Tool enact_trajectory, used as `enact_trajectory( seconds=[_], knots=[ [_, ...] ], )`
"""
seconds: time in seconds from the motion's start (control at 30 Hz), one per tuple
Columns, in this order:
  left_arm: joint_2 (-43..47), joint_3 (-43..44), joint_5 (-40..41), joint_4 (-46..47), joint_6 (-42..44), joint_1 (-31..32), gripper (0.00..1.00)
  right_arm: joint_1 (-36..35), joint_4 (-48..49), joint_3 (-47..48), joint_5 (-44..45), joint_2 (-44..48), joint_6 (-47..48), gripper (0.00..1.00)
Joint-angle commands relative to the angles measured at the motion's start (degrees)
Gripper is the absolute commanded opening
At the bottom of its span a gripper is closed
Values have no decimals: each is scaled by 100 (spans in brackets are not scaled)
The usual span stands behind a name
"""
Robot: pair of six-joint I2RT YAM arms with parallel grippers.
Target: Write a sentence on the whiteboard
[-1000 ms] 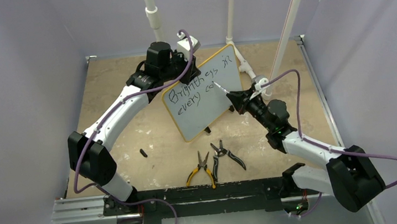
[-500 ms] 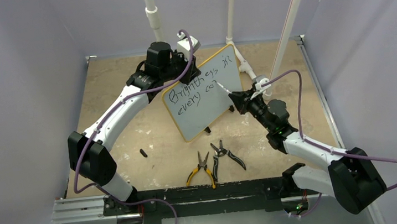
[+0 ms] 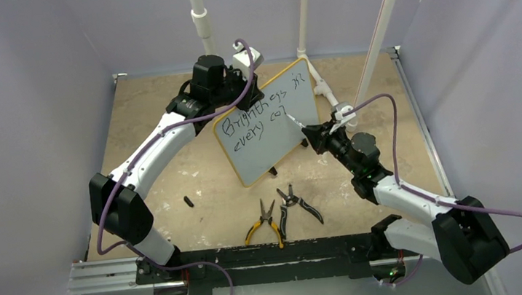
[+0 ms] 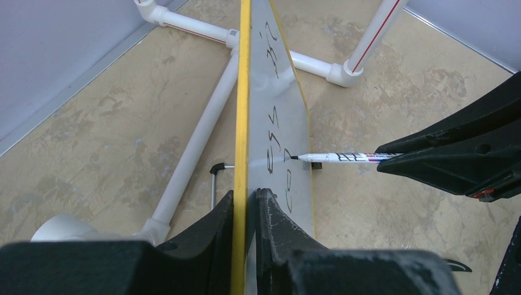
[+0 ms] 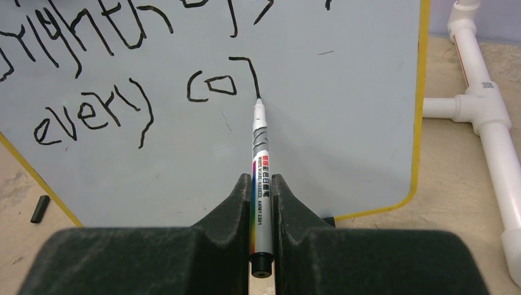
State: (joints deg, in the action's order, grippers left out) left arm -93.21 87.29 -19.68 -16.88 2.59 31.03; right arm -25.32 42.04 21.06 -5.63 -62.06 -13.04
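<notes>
The whiteboard (image 3: 276, 149), white with a yellow rim, stands tilted on the table. My left gripper (image 3: 236, 100) is shut on its upper left edge, and in the left wrist view both fingers (image 4: 215, 215) pinch the yellow rim of the whiteboard (image 4: 278, 98). The sentence (image 3: 258, 115) is in black script. It reads "Brightness in" above "every co" (image 5: 92, 117), with a fresh hooked stroke after it. My right gripper (image 5: 262, 181) is shut on a silver marker (image 5: 260, 141). The marker's tip touches the board at the bottom of that stroke. From above, the right gripper (image 3: 313, 133) sits at the board's right side.
Yellow-handled pliers (image 3: 262, 224) and dark-handled pliers (image 3: 299, 203) lie in front of the board. A small black cap (image 3: 187, 200) lies to the left of them. White PVC pipes (image 3: 325, 86) run behind the board and rise at the back. Grey walls enclose the table.
My right gripper has drawn the marker tip slightly down the board, lengthening the stroke after "co". The left arm and the board have stayed still.
</notes>
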Motion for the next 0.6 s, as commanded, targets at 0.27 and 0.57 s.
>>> enact_trajectory(
  seconds=[0.27, 0.57],
  knots=[
    [198, -46, 147, 227, 137, -18, 0, 4, 329, -42, -122, 142, -69, 0],
    [189, -45, 140, 236, 128, -21, 0, 2, 616, 20, -97, 91, -50, 0]
  ],
)
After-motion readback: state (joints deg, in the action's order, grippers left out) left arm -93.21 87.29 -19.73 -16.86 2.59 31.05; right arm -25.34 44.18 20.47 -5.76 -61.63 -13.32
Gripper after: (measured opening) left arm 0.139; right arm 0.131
